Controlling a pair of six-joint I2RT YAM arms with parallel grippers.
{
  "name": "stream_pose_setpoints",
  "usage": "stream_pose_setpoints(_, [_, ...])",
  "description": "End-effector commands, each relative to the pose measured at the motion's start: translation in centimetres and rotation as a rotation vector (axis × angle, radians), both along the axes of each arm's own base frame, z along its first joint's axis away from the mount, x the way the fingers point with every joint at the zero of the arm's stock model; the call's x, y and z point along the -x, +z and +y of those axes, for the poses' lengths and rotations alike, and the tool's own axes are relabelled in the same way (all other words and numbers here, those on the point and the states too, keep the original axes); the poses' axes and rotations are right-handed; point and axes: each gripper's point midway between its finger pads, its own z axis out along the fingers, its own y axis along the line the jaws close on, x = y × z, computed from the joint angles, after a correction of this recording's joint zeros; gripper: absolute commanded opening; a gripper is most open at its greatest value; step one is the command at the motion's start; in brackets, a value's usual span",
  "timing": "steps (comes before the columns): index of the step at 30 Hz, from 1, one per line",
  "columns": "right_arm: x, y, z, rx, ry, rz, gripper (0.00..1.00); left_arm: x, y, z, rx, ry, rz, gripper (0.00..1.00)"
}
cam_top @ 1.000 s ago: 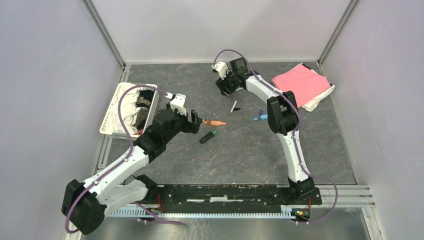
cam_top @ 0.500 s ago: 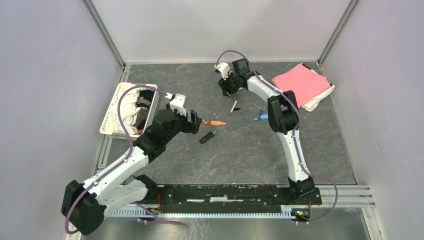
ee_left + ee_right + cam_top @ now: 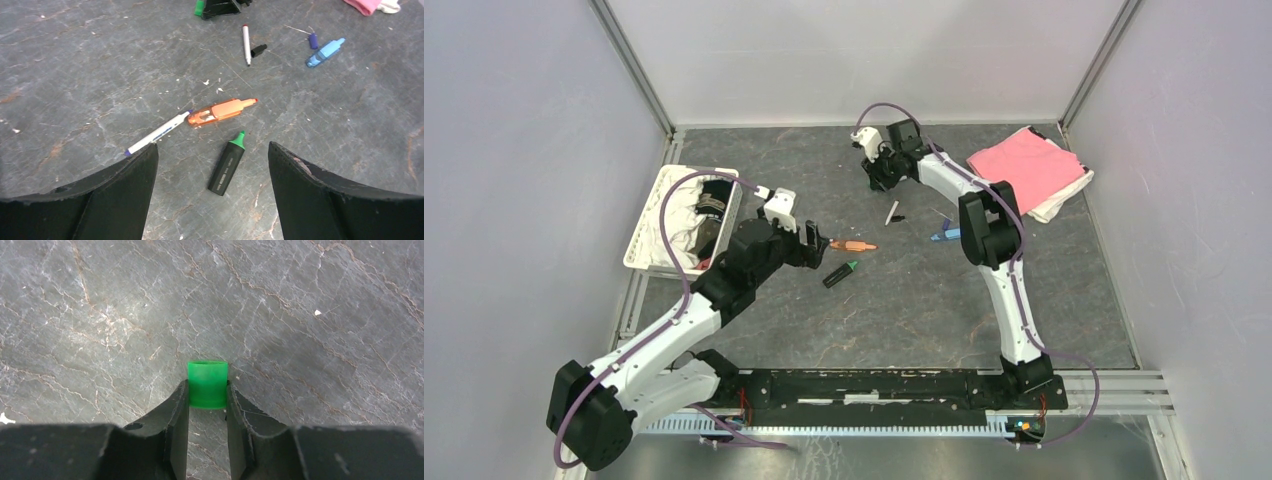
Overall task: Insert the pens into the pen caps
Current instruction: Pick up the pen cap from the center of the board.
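In the top view, the right gripper [image 3: 207, 390] sits at 12 o'clock on the dark grey stone-patterned table [image 3: 904, 300]. Over the last second it has edged slightly toward 4 o'clock. Its fingers are clamped on the small green plastic cap [image 3: 207, 382], open end facing away from the wrist. We cannot tell whether the cap has left the surface.

The left arm has not moved. The left gripper [image 3: 212, 149] hovers with its jaws spread wide and nothing between them. Just beyond it lie the chunky black marker with a green tip [image 3: 227, 165], the orange marker [image 3: 220, 111] and a thin white-barrelled pen [image 3: 157, 134], all where they lay a second ago.

We read this as the cap being secured and its carry just starting. The matching green-tipped marker lies well apart from the cap, toward 7 o'clock, and is not yet held. We judge that the left gripper must close on it before the two can meet.
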Motion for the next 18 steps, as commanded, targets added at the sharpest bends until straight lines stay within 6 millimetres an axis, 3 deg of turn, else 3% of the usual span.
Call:
stream_pose_setpoints(1, [0.3, 2.4, -1.1, 0.016, 0.033, -0.069, 0.19, 0.5, 0.8, -1.6, 0.115, -0.052, 0.006, 0.86])
stream_pose_setpoints(6, [3.2, 9.1, -1.0, -0.053, 0.136, -0.187, 0.13, 1.9, 1.8, -3.4, 0.299, -0.118, 0.018, 0.93])
stream_pose_setpoints(9, [6.2, 12.2, -1.4, -0.103, 0.199, -0.206, 0.12, 2.3, 3.1, -4.2, 0.433, -0.133, 0.020, 1.00])
stream_pose_setpoints(12, [10.6, 14.0, -2.0, -0.154, 0.289, -0.207, 0.11, 2.4, 3.8, -4.5, 0.557, -0.104, 0.069, 1.00])
stream_pose_setpoints(16, [17.9, 16.2, -3.0, -0.197, 0.456, -0.256, 0.11, 3.6, 5.3, -5.7, 0.699, -0.188, 0.082, 1.00])
stream_pose_setpoints(18, [21.9, 16.3, -3.5, -0.232, 0.540, -0.272, 0.10, 4.5, 6.3, -6.4, 0.786, -0.250, 0.083, 0.98])
